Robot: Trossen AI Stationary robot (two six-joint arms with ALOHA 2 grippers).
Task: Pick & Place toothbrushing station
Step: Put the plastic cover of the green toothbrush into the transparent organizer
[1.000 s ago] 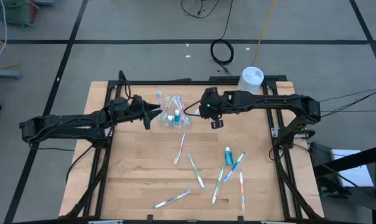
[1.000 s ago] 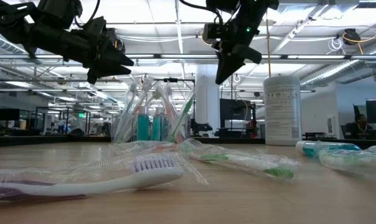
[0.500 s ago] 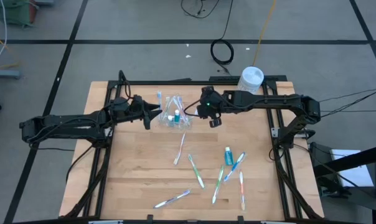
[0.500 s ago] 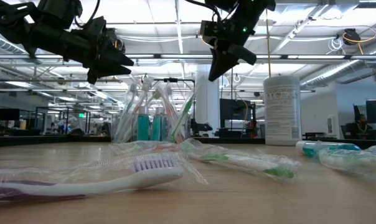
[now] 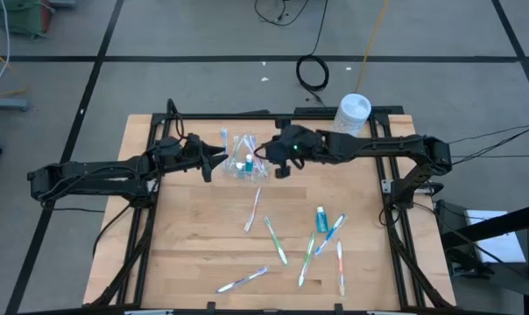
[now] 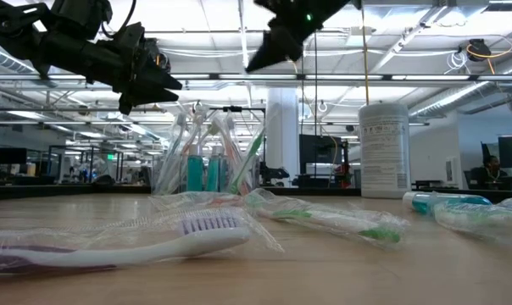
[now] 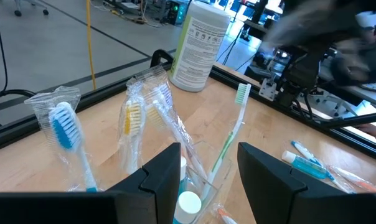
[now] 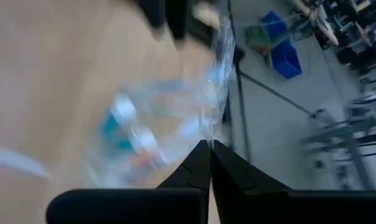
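While your left gripper [image 5: 214,159] is hovering open beside the clear cup [image 5: 243,163], your right gripper [image 5: 266,160], fingers closed, is nearing its far side; treat it as light and tippy, gripping low.

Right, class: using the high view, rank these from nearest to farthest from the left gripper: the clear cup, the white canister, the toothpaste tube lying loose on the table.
Measured from the left gripper, which hovers open beside the cup:
1. Clear cup: right beside it, at the table's back.
2. Toothpaste tube: lying right of centre, toward the front.
3. White canister: at the back right corner.
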